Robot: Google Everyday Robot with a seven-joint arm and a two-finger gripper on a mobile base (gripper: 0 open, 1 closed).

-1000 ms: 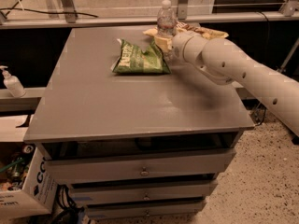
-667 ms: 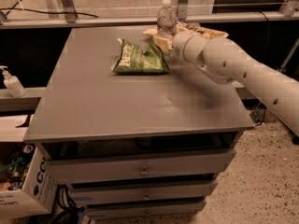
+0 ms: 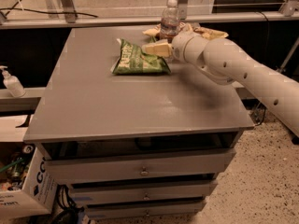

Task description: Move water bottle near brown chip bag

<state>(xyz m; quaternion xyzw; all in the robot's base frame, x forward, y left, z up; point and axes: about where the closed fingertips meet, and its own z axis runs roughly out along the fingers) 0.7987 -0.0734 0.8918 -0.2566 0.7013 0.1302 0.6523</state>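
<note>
The water bottle (image 3: 169, 17) stands upright at the far edge of the grey table (image 3: 117, 111), clear with a white cap. My gripper (image 3: 156, 48) is right in front of the bottle's lower part, pointing left, over the right end of the green chip bag (image 3: 138, 61). I cannot tell whether the gripper touches the bottle. The white arm reaches in from the right. The brown chip bag partly shows behind the bottle and the arm.
The brown chip bag (image 3: 210, 32) lies behind the arm at the table's far right. A small white pump bottle (image 3: 11, 82) stands on a ledge at the left. A cardboard box (image 3: 25, 190) sits on the floor at lower left. Drawers (image 3: 140, 167) are below the tabletop.
</note>
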